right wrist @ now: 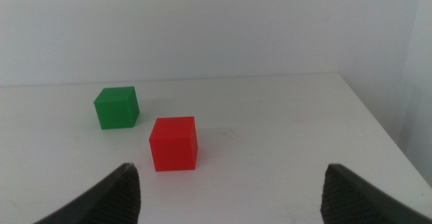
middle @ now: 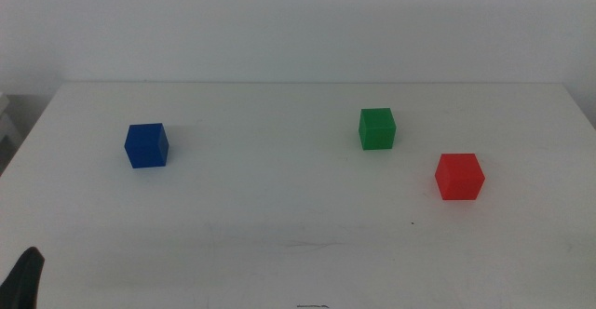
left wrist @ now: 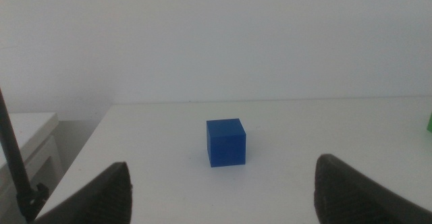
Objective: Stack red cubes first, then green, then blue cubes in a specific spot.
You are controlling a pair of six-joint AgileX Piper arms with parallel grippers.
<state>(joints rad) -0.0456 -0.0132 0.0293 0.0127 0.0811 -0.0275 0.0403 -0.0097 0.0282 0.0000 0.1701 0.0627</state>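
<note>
The small matte red cube point(right wrist: 173, 144) sat on the white bench point(middle: 279, 207), just beside the green cube point(right wrist: 117, 107). The right tool point(right wrist: 229, 197), jaws apart, should be centred squarely over it, clear of the green cube.

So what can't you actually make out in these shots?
- Green cube, left wrist view: cut off by the picture's edge.
- Left gripper, middle view: only a dark tip shows.
- Right gripper: outside the middle view.
- Stacking spot: unmarked on the table.
</note>
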